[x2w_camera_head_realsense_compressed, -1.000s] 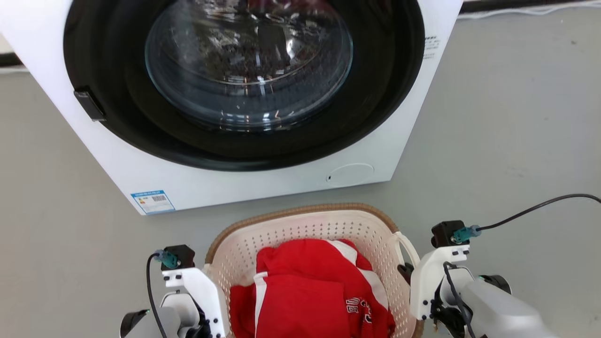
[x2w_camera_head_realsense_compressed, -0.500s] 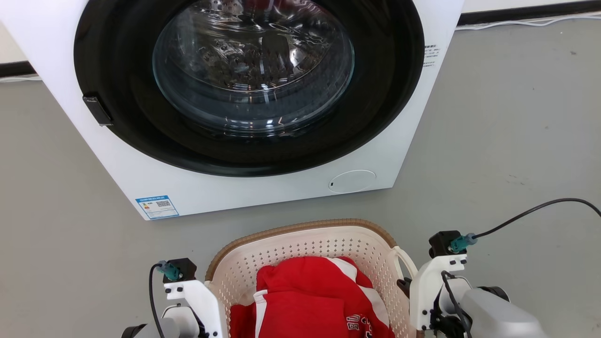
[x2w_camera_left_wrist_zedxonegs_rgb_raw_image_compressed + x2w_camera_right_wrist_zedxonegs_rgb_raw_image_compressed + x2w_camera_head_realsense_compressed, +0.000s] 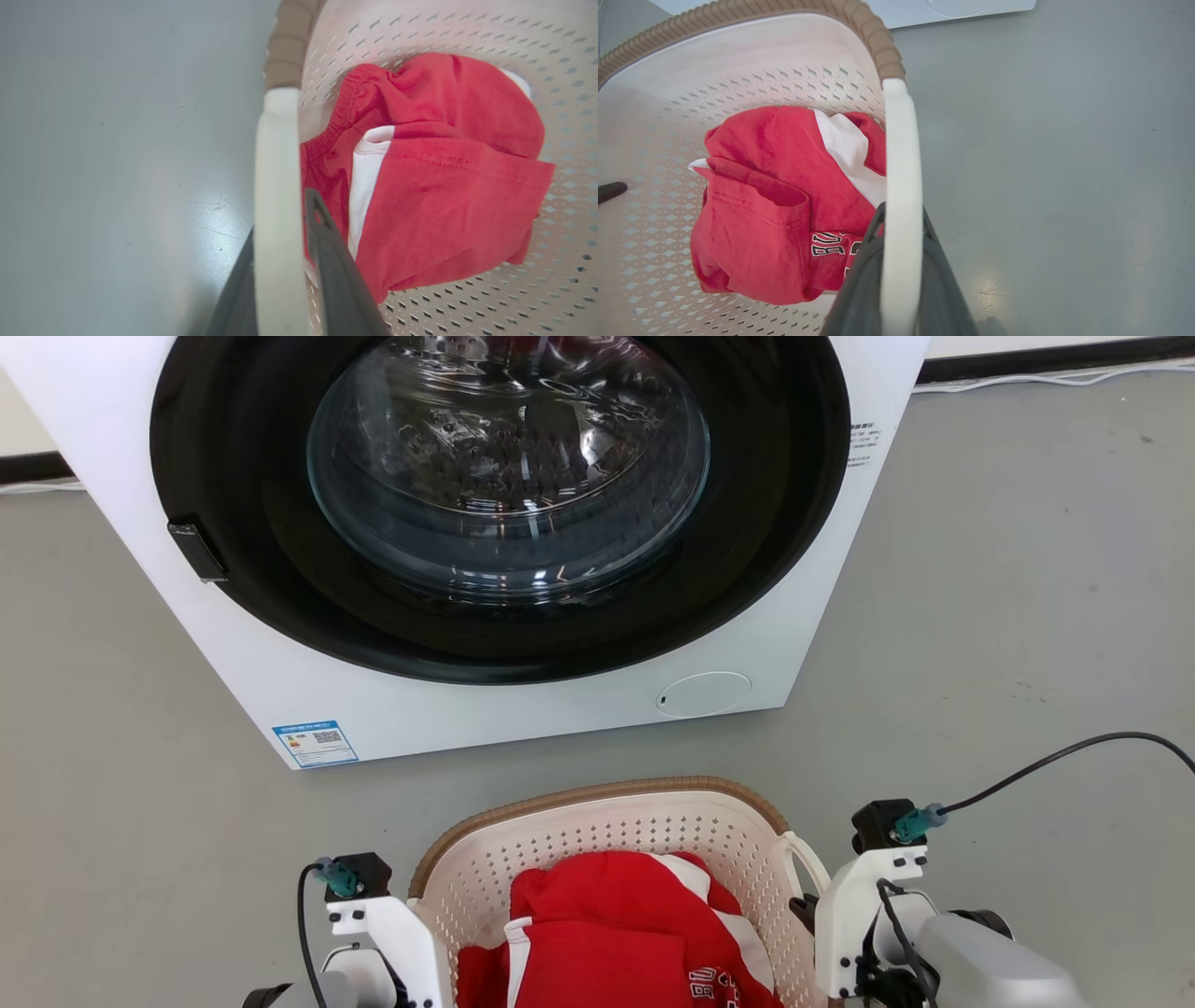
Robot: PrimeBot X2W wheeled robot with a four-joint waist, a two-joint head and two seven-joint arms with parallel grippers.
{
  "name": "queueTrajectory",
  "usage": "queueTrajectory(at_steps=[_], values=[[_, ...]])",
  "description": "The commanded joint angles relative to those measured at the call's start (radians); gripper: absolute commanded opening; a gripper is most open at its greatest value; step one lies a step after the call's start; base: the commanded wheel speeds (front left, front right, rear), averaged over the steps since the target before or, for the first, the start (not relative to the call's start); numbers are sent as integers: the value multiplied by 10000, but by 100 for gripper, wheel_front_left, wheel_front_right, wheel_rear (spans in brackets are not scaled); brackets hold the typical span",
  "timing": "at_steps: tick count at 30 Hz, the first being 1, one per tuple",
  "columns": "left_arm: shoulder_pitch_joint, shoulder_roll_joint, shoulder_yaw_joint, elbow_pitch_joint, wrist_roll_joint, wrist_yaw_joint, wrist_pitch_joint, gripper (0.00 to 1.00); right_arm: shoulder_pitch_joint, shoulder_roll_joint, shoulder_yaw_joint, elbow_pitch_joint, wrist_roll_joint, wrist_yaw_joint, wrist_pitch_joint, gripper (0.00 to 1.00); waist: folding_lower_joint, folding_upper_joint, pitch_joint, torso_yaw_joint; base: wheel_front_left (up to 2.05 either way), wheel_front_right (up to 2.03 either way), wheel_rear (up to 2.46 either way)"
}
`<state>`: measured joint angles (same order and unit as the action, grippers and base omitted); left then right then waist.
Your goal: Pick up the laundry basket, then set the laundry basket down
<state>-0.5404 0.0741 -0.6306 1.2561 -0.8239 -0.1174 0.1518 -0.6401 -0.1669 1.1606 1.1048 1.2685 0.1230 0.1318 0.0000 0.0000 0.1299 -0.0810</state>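
Head view: small cream-white perforated plastic laundry basket [image 3: 611, 826], rounded-rect., tan woven-look rim, white loop side handles, sits low centre over grey floor [image 3: 1008, 616], just in front of white front-load washer [image 3: 523, 709] w/ round glass door. Can't tell if it touches the floor. Crumpled red-and-white garment [image 3: 607, 933] lies inside. Left wrist view: left gripper [image 3: 280, 224] nearly closed, dark fingers pinching one handle. Right wrist view: right gripper [image 3: 902, 212] likewise clamped on the other handle. Vs 1 s ago: both grips unchanged; gap btwn basket rim & washer base looks wider, but whole pic has shifted, so camera moved.
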Motion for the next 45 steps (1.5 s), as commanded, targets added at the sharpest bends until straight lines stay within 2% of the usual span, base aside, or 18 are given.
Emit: queueTrajectory(at_steps=[1,22,45], values=[[-229,208,110,-129,-142,-132,-115,0,-207,-14,62,-198,76,77,-171,0,0,0,16,0,0,0,0],[-438,275,-366,-66,-554,-132,-430,0,-388,-63,570,-199,500,77,-583,0,0,0,235,11,0,0,0],[-2435,680,-498,218,-228,108,-2743,0,-1700,-151,626,-269,646,77,-2868,0,0,0,3460,112,0,0,0]])
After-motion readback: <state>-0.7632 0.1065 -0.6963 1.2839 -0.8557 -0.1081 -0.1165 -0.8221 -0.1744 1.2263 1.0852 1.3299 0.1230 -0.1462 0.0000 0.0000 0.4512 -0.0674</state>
